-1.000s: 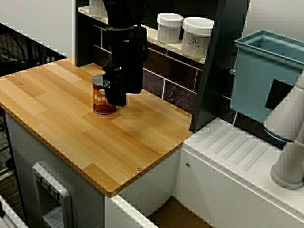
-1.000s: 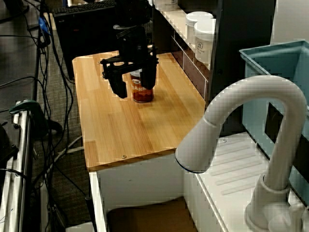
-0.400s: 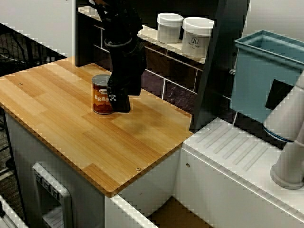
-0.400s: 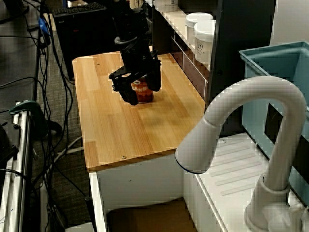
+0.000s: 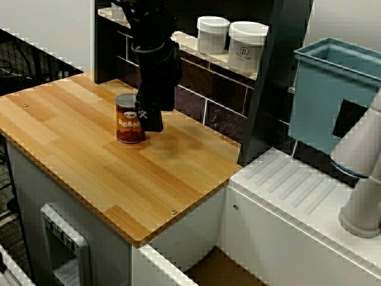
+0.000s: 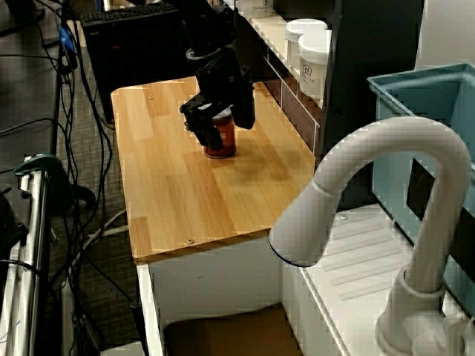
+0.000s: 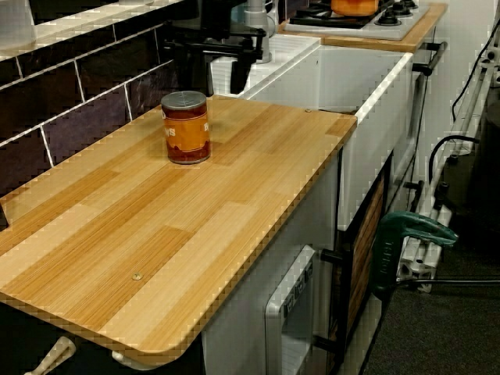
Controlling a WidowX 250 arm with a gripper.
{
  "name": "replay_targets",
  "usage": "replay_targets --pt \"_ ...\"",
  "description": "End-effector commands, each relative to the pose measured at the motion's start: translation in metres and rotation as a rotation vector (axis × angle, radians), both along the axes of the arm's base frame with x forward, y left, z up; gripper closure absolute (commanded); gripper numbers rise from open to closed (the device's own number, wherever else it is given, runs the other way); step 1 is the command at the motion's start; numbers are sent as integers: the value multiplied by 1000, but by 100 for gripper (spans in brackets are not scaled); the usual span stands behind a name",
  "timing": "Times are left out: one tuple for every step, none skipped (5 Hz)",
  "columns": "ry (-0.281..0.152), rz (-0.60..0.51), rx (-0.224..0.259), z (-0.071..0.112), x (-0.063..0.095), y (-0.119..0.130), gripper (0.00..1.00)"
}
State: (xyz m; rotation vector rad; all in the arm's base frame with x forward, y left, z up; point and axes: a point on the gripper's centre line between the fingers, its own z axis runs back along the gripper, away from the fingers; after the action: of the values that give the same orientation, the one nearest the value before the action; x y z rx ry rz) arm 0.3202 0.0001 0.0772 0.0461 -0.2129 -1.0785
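Our gripper is tilted with its jaws spread wide, gripping nothing. The orange-labelled food can stands upright beside them on the wooden counter. We judge that centring the can and levelling the fingers matters most here.

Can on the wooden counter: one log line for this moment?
tool: open, tilted, close by can, contact unclear | can: upright on counter
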Motion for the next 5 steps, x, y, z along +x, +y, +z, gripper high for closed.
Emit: replay_targets --pt "-31 17 -9 12 11 24 0" --pt "-25 20 -16 12 8 32 0" --pt "-18 22 -19 12 4 39 0" --pt "1 27 -34 15 -3 50 0" --pt "11 30 -55 19 -12 63 0"
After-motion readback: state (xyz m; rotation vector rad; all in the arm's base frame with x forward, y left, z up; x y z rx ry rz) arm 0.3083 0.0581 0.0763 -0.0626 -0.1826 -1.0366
